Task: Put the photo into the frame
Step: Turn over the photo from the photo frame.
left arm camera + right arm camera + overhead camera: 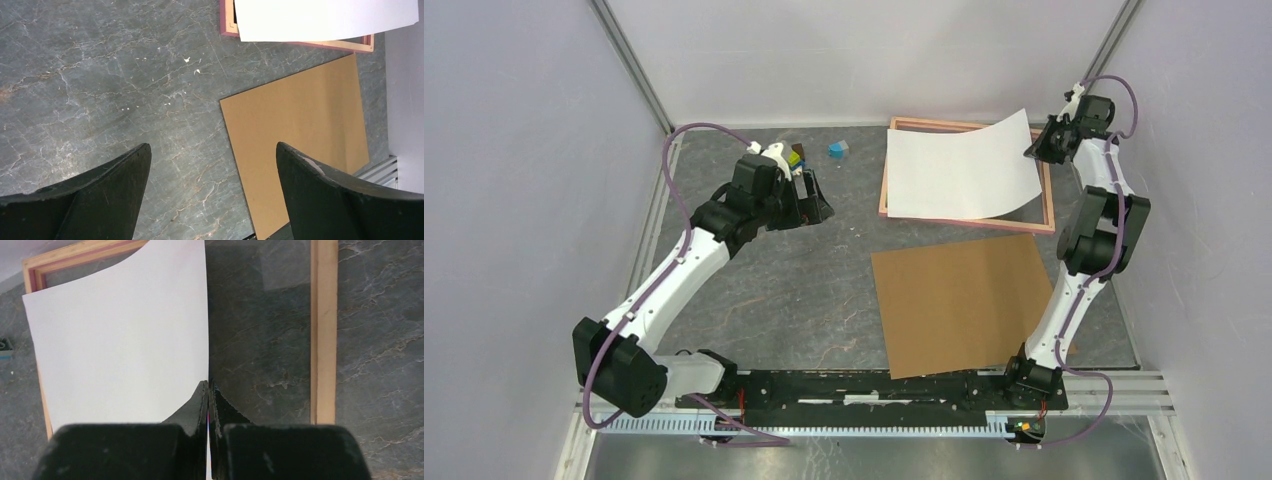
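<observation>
The photo (964, 170) shows its plain white back, its printed side hidden. It curls up over the pink frame (969, 220) at the back right, its left part resting on the frame's left rail. My right gripper (1039, 148) is shut on the photo's right edge (150, 340) and holds that edge lifted above the frame's right rail (324, 335). My left gripper (819, 208) is open and empty above bare table left of the frame; in its wrist view the frame (300, 44) and photo (325, 17) lie at the top.
The brown backing board (964, 300) lies flat on the table in front of the frame, also in the left wrist view (300, 145). Small toy blocks (838, 150) sit at the back behind the left gripper. Walls close in on both sides.
</observation>
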### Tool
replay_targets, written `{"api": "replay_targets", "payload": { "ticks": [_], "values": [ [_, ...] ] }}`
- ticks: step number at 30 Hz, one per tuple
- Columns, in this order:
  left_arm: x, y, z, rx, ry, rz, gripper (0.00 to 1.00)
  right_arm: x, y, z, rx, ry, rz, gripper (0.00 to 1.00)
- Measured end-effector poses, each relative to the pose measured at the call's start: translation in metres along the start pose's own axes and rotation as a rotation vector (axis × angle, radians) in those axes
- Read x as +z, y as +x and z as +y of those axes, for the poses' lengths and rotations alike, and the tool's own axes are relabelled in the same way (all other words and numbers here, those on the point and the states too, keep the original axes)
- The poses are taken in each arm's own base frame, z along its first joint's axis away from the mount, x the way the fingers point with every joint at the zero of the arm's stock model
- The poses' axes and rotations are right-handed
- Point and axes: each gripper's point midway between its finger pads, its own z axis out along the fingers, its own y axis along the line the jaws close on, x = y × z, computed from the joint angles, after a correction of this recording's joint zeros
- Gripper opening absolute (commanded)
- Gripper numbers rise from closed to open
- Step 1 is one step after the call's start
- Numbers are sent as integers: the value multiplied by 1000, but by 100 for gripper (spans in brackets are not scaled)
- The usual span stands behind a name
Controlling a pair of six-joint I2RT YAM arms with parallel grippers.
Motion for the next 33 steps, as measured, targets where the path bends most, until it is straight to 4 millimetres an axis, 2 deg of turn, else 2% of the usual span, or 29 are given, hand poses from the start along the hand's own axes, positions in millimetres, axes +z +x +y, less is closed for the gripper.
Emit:
{"api": "replay_targets", "payload": {
  "ticks": [8, 17, 27, 33],
  "values": [
    [5, 6, 6, 25, -8, 4, 100, 9, 4, -18, 16, 66, 2, 0],
    [8, 7, 7, 28, -5, 0, 100, 8, 0, -26, 17, 102, -11, 0],
    [9, 10, 9, 27, -7, 5, 100, 10, 1, -25, 30, 100, -19, 0],
    [10, 10, 9, 28, -5, 3, 100, 20, 14, -27, 42, 97, -13, 0]
  ]
}}
